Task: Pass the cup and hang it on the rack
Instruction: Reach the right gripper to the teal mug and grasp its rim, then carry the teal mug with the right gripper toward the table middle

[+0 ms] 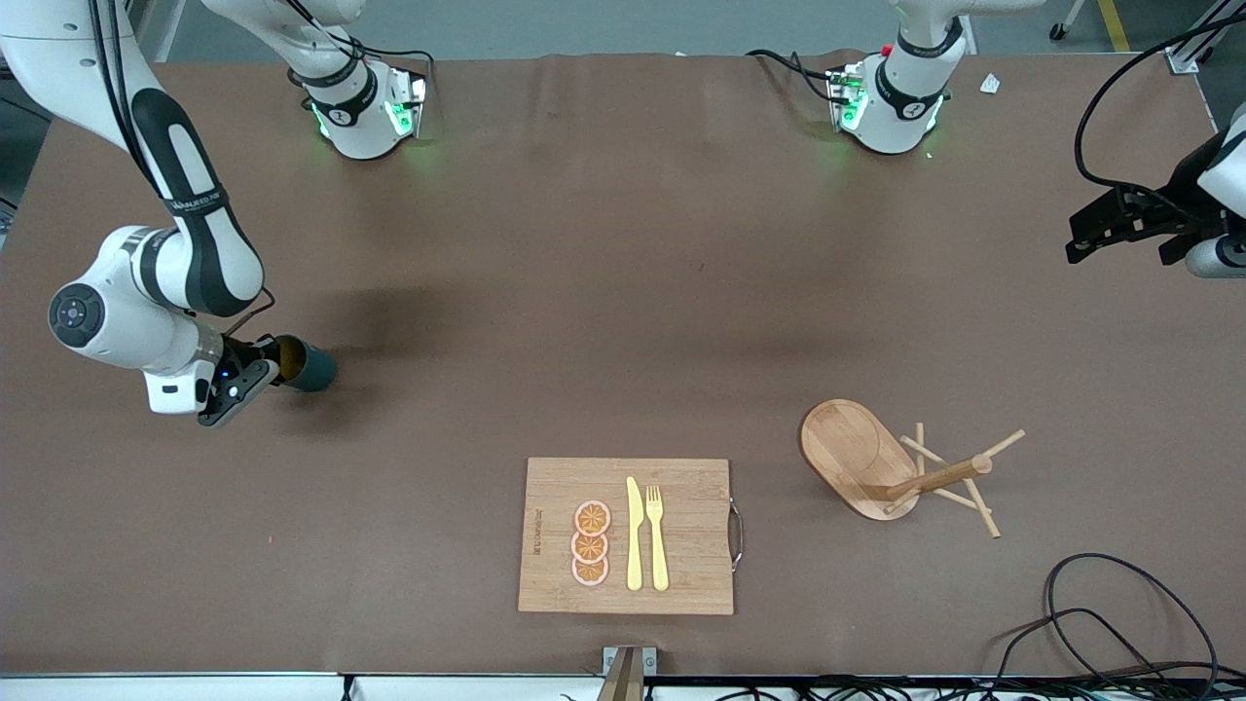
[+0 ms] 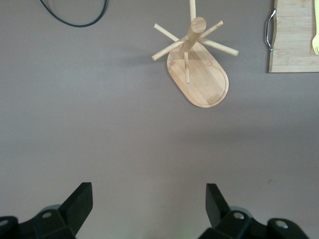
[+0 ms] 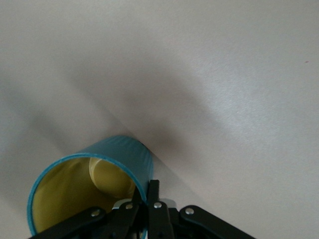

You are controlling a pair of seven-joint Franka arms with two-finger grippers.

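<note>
Right gripper (image 1: 261, 375) pinches cup (image 1: 310, 365) (board's lettering unreadable).

we can make out faint lettering on the right arm (image 1: 190, 209), though not clearly enough to read. the cutting board (image 1: 681, 574) carries a small burnt mark, also unreadable.

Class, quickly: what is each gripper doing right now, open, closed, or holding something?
Left gripper: open, holding nothing, waiting over the table at the left arm's end.
Right gripper: closed on the rim of the cup, at the right arm's end.
</note>
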